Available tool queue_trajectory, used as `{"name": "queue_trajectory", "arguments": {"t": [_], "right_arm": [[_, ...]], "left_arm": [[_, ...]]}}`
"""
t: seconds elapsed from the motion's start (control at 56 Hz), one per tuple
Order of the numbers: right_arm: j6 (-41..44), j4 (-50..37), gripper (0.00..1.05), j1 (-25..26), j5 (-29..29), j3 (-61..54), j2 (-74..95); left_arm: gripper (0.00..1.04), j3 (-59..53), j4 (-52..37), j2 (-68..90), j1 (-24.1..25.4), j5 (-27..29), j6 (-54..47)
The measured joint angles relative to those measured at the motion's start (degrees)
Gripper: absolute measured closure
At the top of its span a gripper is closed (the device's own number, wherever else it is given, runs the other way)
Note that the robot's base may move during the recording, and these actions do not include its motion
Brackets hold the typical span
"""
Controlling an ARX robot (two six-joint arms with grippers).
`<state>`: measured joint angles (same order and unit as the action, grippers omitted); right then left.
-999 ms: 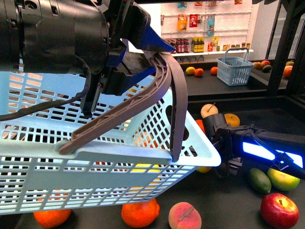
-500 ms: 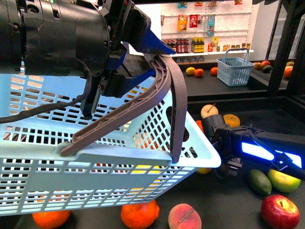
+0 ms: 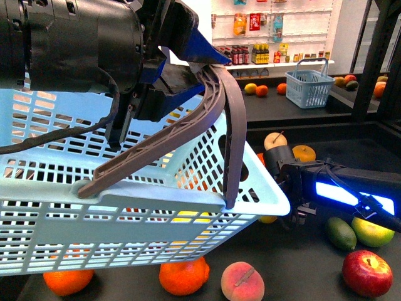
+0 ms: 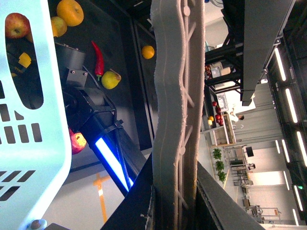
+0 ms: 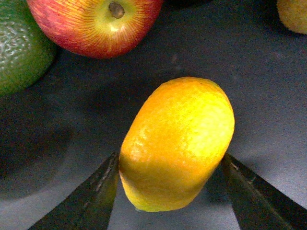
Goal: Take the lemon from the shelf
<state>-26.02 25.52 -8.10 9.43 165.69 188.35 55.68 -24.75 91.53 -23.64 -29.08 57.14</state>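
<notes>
Right gripper (image 5: 170,158) low over shelf (image 5: 268,91) deck, fingers (image 5: 96,191) flanking lemon (image 5: 177,139), at its skin; cannot tell if squeezing. Best: close gently across lemon's middle, lift straight, clear of apple (image 5: 91,21). Left gripper (image 3: 178,78) clamped on basket handle (image 3: 216,119).
</notes>
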Motion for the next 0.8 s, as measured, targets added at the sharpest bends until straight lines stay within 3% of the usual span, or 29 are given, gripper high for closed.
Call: {"name": "queue_trajectory", "arguments": {"t": [0.089,0.232,0.803], "right_arm": [[0.0,0.0,0.57,0.0,0.0,0.0,0.0],[-0.1,0.0,0.67,0.0,-0.3,0.0,0.0],[-0.3,-0.9,0.72,0.5,-2.1,0.0,-0.2]], "left_arm": [[0.91,0.0,0.0,0.0,0.0,0.0,0.0],[0.91,0.0,0.0,0.0,0.0,0.0,0.0],[0.91,0.0,0.0,0.0,0.0,0.0,0.0]]}}
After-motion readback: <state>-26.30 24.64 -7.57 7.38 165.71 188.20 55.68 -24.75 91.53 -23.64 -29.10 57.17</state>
